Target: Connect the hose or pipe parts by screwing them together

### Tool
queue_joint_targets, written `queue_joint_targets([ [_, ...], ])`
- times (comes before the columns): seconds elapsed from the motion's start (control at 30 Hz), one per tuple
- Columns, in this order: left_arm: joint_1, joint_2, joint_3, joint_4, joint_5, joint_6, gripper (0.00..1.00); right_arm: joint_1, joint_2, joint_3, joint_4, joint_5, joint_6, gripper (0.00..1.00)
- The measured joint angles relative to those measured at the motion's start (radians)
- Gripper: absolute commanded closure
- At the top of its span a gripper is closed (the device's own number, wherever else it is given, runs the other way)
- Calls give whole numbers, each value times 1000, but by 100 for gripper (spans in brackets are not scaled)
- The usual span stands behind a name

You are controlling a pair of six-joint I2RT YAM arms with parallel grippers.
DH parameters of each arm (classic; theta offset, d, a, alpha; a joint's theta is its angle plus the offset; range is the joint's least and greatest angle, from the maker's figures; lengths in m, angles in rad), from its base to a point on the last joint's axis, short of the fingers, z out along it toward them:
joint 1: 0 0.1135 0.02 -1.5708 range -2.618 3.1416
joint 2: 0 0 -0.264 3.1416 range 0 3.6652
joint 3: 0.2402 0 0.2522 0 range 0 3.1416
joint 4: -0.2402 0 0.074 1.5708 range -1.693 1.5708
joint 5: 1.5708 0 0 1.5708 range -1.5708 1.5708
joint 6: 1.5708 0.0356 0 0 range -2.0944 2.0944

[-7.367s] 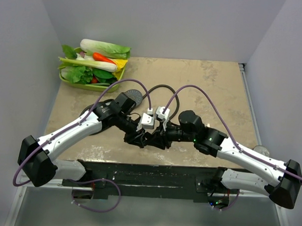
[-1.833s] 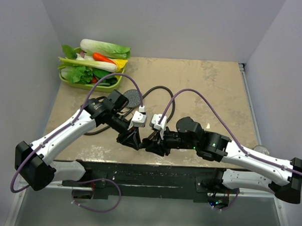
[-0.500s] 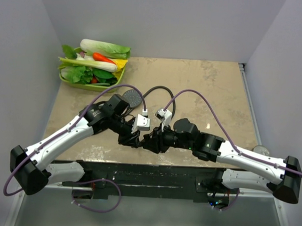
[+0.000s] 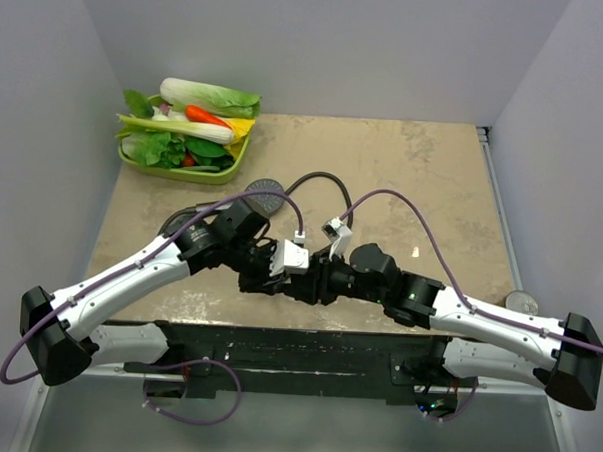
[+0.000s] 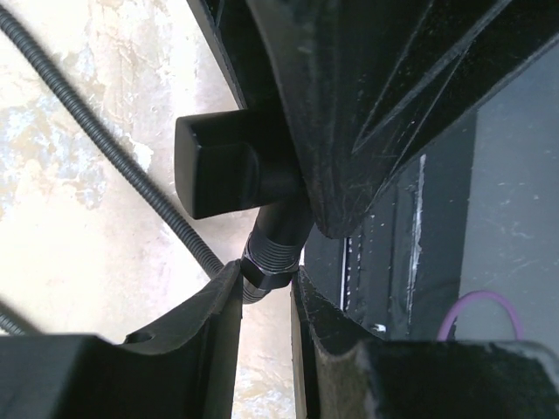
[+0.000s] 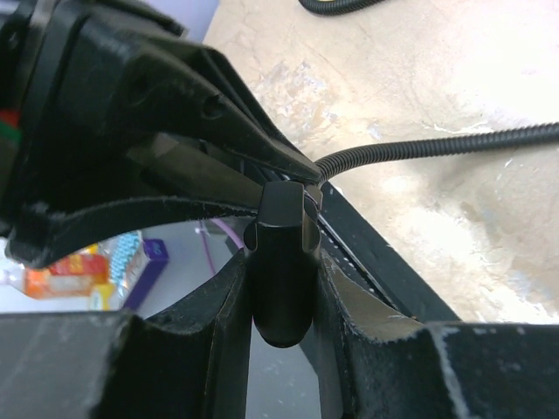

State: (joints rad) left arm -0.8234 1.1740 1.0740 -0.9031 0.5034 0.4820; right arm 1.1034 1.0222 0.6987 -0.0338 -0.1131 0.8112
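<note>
Beige desk point(image 4: 433, 192): left fingers point(image 5: 201, 327) pinch hose point(image 5: 109, 144) end, right fingers point(image 6: 218, 336) clamp threaded fitting point(image 6: 281, 262); misalignment likely cross-threads.

Hose end point(image 5: 274, 255) sits between the left fingers point(image 5: 196, 332); just beyond, a block point(image 6: 281, 262), perhaps a hose fitting, between the right fingers point(image 6: 229, 327).

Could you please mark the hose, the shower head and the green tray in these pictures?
hose point(image 6: 437, 145), right wrist view, on its ribbed middle stretch.
shower head point(image 4: 267, 188), top external view, on its round face.
green tray point(image 4: 184, 174), top external view, on its front rim.
</note>
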Motion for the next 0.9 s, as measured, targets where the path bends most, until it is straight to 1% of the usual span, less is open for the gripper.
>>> queue_joint_targets([
  [0.13,-31,0,0,-1,-66,0,100,-3,-4,-53,71,11,97,100],
  [0.3,-58,3,0,2,-114,1,100,-6,-23,-123,159,22,215,100],
  [0.63,-69,5,0,9,-143,1,100,-7,-38,-293,422,48,505,100],
  [0.77,-69,4,0,3,-158,8,100,-11,1,-344,547,48,619,100],
  [0.9,-69,2,0,0,-161,11,100,-11,24,-378,634,48,701,100],
])
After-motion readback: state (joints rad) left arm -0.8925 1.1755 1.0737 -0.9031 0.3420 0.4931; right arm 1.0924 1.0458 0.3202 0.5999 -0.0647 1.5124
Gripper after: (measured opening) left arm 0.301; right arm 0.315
